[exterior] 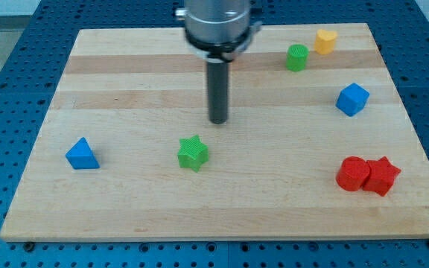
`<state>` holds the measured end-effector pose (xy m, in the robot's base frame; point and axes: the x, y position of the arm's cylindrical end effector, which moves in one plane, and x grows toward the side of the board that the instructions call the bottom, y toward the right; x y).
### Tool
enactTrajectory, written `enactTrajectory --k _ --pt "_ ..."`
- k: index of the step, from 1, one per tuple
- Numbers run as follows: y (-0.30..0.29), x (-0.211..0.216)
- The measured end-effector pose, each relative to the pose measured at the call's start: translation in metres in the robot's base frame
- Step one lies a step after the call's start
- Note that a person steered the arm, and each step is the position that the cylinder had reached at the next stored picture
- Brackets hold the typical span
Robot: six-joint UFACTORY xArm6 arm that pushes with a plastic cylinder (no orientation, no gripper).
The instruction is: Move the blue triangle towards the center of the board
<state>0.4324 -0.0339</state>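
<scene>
Evidently at the approach step, my tip (218,121) rests bare mid-board, touching nothing, well apart from the blue triangle (82,155) at the view's lower left, so it must next get round to that block's left side.

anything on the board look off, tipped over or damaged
Nothing stands out. All blocks lie flat and whole on the board. The two red blocks touch at the view's right. My tip hangs near the middle, far from the blue triangle.
</scene>
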Motion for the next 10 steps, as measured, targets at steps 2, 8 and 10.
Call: enactTrajectory --k 2,8,10 --pt "-0.100 0.000" --pt "-0.205 0.031" --pt "-0.203 0.053"
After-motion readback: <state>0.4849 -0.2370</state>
